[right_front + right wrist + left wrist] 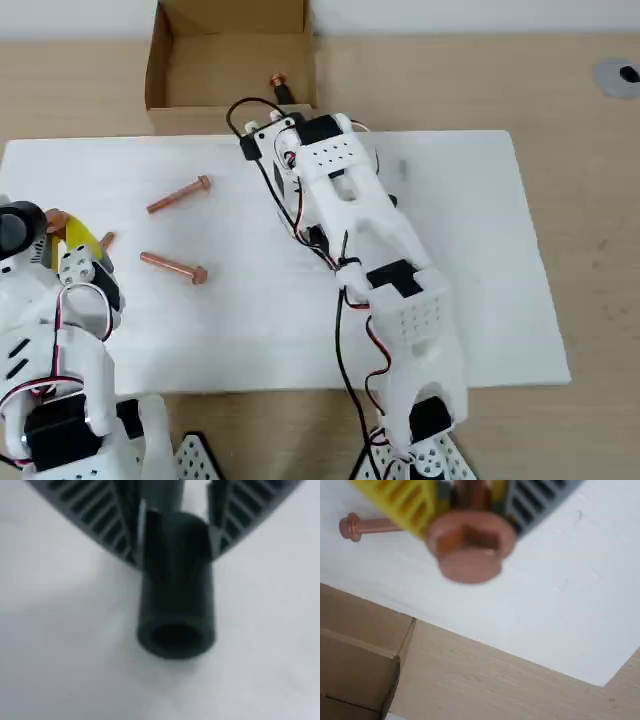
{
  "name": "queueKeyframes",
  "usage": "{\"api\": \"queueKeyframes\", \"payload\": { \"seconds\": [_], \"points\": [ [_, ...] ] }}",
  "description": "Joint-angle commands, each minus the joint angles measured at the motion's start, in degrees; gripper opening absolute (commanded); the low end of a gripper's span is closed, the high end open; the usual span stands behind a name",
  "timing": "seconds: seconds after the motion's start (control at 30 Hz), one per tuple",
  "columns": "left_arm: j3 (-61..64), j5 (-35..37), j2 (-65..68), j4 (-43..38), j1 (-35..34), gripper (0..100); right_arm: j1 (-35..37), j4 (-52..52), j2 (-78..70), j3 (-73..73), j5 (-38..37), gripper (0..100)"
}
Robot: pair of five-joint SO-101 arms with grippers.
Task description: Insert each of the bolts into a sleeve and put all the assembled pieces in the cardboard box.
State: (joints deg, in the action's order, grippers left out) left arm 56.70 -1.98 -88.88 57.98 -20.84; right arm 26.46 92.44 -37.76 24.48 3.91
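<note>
Well left of the cardboard box (160, 60), a bolt (470, 545) is clamped in the left claw (470, 510). Just before the box, a sleeve (176, 605) is pinched in the right claw (175, 555). If the axes are misaligned, the bolt could be jammed or dropped.

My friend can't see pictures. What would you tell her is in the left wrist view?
A copper bolt, head toward the camera, sits clamped between the yellow and dark jaws of the left gripper. Behind it a second bolt lies on the white board, with wooden table and a cardboard box corner past its edge.
</note>
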Motion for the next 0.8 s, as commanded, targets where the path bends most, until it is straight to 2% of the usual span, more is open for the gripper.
{"api": "queueKeyframes", "payload": {
  "seconds": [0.0,0.53,0.67,0.77],
  "points": [
    [-0.4,0.3,-0.4,-1.2,0.7,1,-0.4,1.4,-1.9,-0.5,-0.5,8.8],
    [-0.4,0.2,-0.4,-1.2,0.7,1,0.5,-1.8,-4.4,0.7,-4.7,8.7],
    [-0.8,0.3,-0.4,-1.2,0.7,1,0.2,-1.8,-4.4,1.1,-4.6,0.4],
    [-1.0,0.3,-0.5,-1.2,0.7,1,0.2,-1.8,-4.0,1.3,-4.6,1.0]
  ]
}}
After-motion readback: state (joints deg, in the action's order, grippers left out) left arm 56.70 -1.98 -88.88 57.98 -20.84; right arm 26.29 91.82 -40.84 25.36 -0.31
